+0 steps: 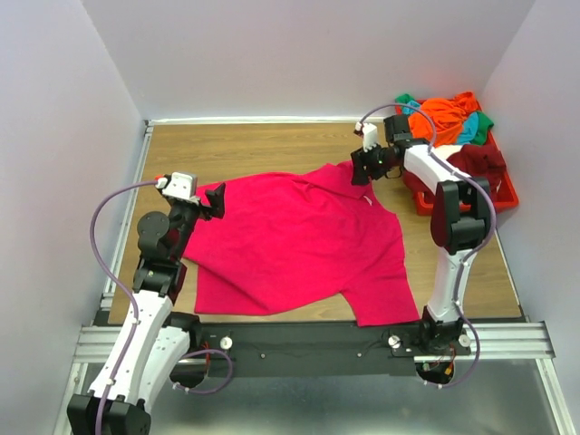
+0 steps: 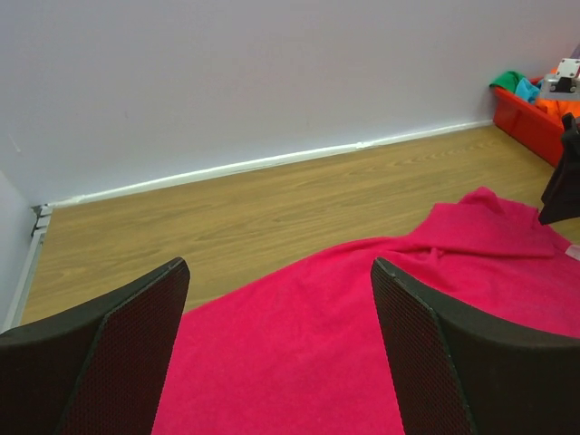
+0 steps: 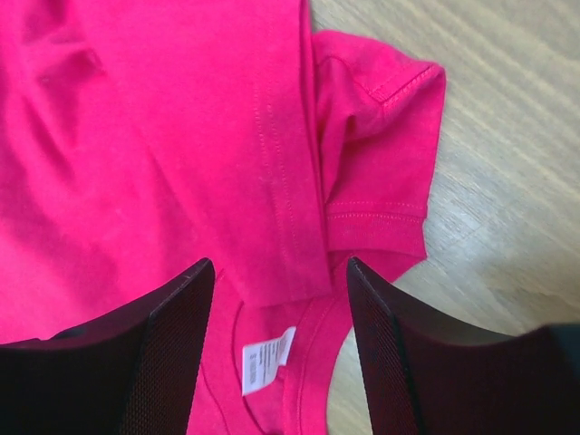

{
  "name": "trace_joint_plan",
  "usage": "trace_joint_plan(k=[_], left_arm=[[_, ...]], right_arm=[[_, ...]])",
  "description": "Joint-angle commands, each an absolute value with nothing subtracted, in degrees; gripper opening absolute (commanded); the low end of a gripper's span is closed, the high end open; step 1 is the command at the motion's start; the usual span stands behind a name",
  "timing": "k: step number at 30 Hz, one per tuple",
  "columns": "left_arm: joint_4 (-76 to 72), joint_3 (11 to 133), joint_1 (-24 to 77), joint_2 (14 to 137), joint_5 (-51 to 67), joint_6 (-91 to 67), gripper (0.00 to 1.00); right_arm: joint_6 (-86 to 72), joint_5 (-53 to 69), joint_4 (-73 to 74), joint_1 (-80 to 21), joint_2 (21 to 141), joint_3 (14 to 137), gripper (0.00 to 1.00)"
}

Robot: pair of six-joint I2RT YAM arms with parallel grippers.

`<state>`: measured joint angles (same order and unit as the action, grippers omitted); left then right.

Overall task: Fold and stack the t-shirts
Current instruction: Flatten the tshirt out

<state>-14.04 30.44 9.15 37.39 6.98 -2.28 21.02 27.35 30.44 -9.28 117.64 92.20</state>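
A magenta t-shirt [image 1: 299,240] lies spread and partly folded over on the wooden table. My left gripper [image 1: 216,201] hovers over its left edge, open, with only cloth [image 2: 362,344] below the fingers [image 2: 136,344]. My right gripper [image 1: 361,168] is over the shirt's far edge at the collar, open. In the right wrist view its gripper [image 3: 279,263] straddles the neckline with the white tag [image 3: 265,358], and a short sleeve [image 3: 381,163] lies beyond. More t-shirts sit piled at the back right: orange [image 1: 444,113], teal [image 1: 471,131], green [image 1: 406,98], dark maroon [image 1: 476,159].
A red plastic bin [image 1: 507,195] at the back right holds the pile of shirts; it also shows in the left wrist view [image 2: 526,118]. Pale walls close the table on three sides. Bare wood [image 1: 245,149] lies behind the magenta shirt.
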Motion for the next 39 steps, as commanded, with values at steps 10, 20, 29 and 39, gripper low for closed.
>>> trace_joint_plan(k=[10, 20, 29, 39], left_arm=[[-14.4, 31.3, 9.4, 38.8, 6.3, -1.1, 0.89], [-14.7, 31.5, 9.4, 39.6, 7.1, -1.1, 0.88], [-14.9, 31.5, 9.4, 39.6, 7.5, -1.1, 0.88], [-15.1, 31.4, 9.3, 40.0, 7.4, -1.1, 0.88]], right_arm=[[17.1, 25.0, 35.9, -9.3, 127.0, 100.2, 0.58], [17.1, 26.9, 38.6, -9.4, 130.8, 102.1, 0.41], [17.8, 26.1, 39.4, -9.5, 127.9, 102.7, 0.01], [19.5, 17.5, 39.8, -11.8, 128.8, 117.2, 0.01]])
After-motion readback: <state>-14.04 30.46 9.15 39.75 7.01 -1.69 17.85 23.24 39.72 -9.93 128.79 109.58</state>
